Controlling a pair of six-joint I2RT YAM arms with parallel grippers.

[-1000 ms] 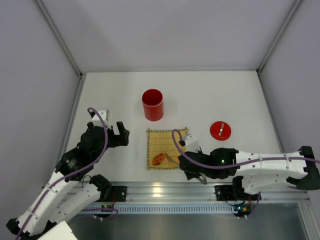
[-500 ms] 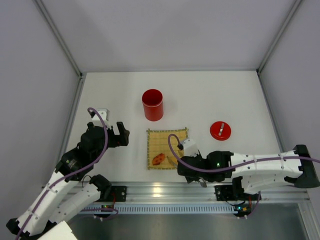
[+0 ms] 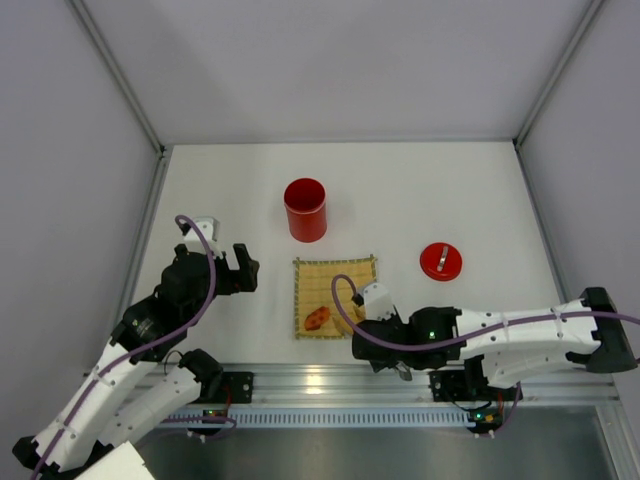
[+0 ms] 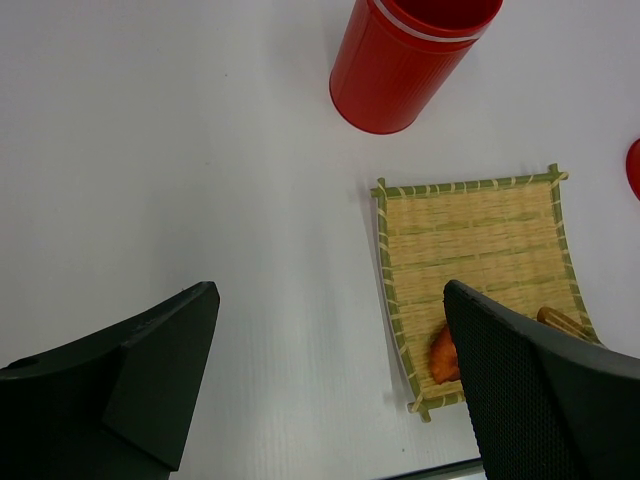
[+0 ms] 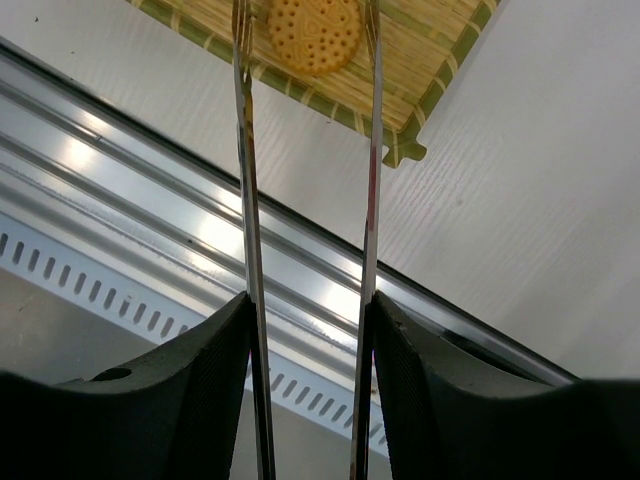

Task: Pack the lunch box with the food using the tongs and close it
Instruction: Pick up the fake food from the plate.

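Between the fingers of the right gripper (image 5: 310, 330) sit the tongs (image 5: 246, 200), one slim arm pressed against each inner finger face. That way the gripper's squeeze works as the tongs' squeeze, which is pretty neat.

The tongs are partly closed, with the two arms roughly as far apart as the piece they're straddling. That piece is a yellow biscuit round (image 5: 315, 35) on the near corner of the bamboo mat (image 5: 440, 60). In the wrist view the right-hand arm looks to be right up against the biscuit's edge, and there's a sliver of mat between the left-hand arm and the biscuit. The tips run out of the top of the picture, so I honestly can't tell if it's pinched yet. My guess is it's lining up for the grab.

The arm reaches in low over the aluminium rail (image 5: 150, 180), probably so the tongs come at the mat nearly flat.

From above, a red-orange slice (image 3: 318, 318) lies on the same mat, just left of the tongs. The lunch box (image 3: 305, 209) stands upright and open on the table beyond the mat, well apart from the food. Its lid (image 3: 440, 261) lies off to the right, handle up, so closing comes later.

The left gripper (image 4: 328, 330) hangs to the left of the mat with its jaws spread wide and nothing in them.
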